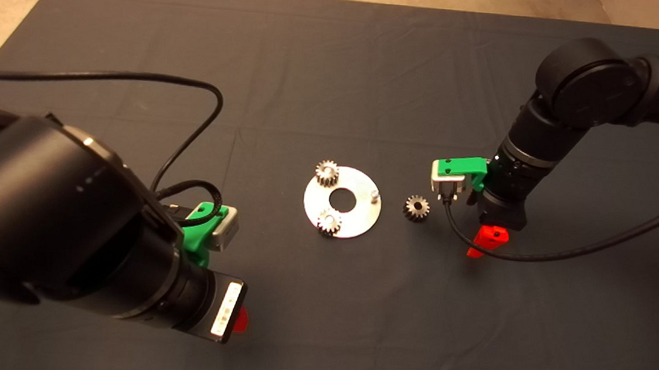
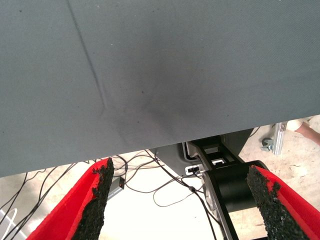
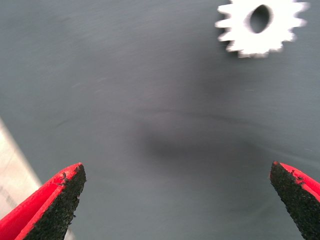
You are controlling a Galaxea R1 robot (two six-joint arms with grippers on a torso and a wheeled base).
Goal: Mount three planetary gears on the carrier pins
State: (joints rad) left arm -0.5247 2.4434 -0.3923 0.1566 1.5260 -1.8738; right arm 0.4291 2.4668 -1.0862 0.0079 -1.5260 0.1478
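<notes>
A: From above, two small silvery toothed gears (image 1: 327,173) (image 1: 329,222) sit on pins of our flat round silver disc (image 1: 357,210); one pin (image 1: 374,195) is bare, and the third gear (image 1: 416,208) lies on the dark mat (image 1: 339,62) just beside our right gripper (image 1: 484,242).

B: At the left wrist, our left gripper (image 2: 180,200) has its fingers partly open, empty. At the right wrist, fingers (image 3: 55,200) wide, empty, the gear (image 3: 261,26) ahead of them: we should centre it between them before closing.

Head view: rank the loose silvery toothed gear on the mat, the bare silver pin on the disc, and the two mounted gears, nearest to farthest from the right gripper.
1. Loose silvery toothed gear, on the mat beside the right gripper.
2. Bare silver pin, on the disc's near rim.
3. Two mounted gears, far-edge gear and front-edge gear: too close to call.
</notes>
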